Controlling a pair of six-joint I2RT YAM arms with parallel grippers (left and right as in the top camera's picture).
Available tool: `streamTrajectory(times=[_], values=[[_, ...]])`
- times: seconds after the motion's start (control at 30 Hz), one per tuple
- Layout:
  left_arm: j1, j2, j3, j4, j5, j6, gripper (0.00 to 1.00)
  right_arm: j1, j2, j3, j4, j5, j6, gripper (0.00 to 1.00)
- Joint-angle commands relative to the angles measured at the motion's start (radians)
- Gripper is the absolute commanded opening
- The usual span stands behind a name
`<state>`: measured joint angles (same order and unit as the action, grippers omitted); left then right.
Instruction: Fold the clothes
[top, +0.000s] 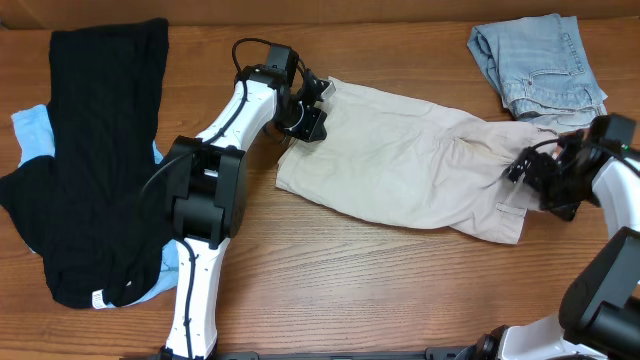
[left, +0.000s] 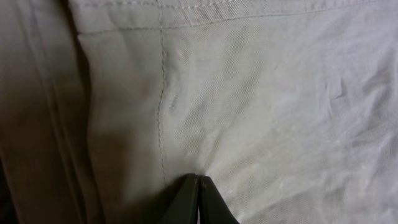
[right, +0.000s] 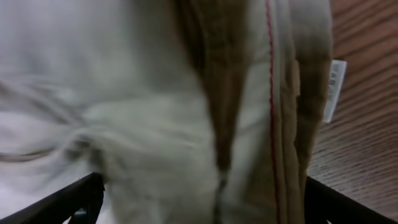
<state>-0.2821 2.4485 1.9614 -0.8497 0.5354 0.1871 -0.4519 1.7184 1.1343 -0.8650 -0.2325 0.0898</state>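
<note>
Beige shorts (top: 400, 165) lie spread across the middle of the table. My left gripper (top: 305, 112) is at their far left end. In the left wrist view its fingers (left: 198, 179) are shut together with the tips pinching the beige cloth (left: 261, 106) below a stitched hem. My right gripper (top: 532, 180) is at the shorts' right end. In the right wrist view its fingers (right: 205, 193) are wide open with the bunched waistband (right: 249, 112) and a white label (right: 334, 87) between them.
A black garment (top: 100, 150) lies at the left over a light blue one (top: 30, 130). Folded jeans (top: 540, 65) sit at the far right corner. Bare wooden table (top: 400, 290) shows along the front.
</note>
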Motion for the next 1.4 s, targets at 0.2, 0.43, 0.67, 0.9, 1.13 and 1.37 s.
streamTrajectory(times=[0.2, 0.43, 0.67, 0.9, 1.13, 1.37], values=[[-0.016, 0.048, 0.005, -0.002, -0.035, 0.015, 0.04, 0.009, 0.002, -0.164, 0.201, 0.021, 0.042, 0.99], [-0.016, 0.048, 0.005, -0.002, -0.052, 0.015, 0.04, 0.038, 0.058, -0.242, 0.338, -0.147, 0.048, 0.78], [-0.016, 0.048, 0.005, -0.011, -0.054, 0.015, 0.04, 0.045, 0.098, -0.239, 0.394, -0.154, 0.125, 0.12], [-0.013, 0.048, 0.005, -0.046, -0.064, 0.014, 0.04, -0.067, 0.076, -0.131, 0.251, -0.209, 0.113, 0.04], [-0.014, 0.048, 0.005, -0.095, -0.059, -0.016, 0.04, -0.11, 0.0, 0.083, -0.038, -0.267, -0.014, 0.04], [-0.026, 0.048, 0.005, -0.096, -0.019, -0.027, 0.04, 0.029, -0.04, 0.267, -0.239, -0.255, -0.05, 0.04]])
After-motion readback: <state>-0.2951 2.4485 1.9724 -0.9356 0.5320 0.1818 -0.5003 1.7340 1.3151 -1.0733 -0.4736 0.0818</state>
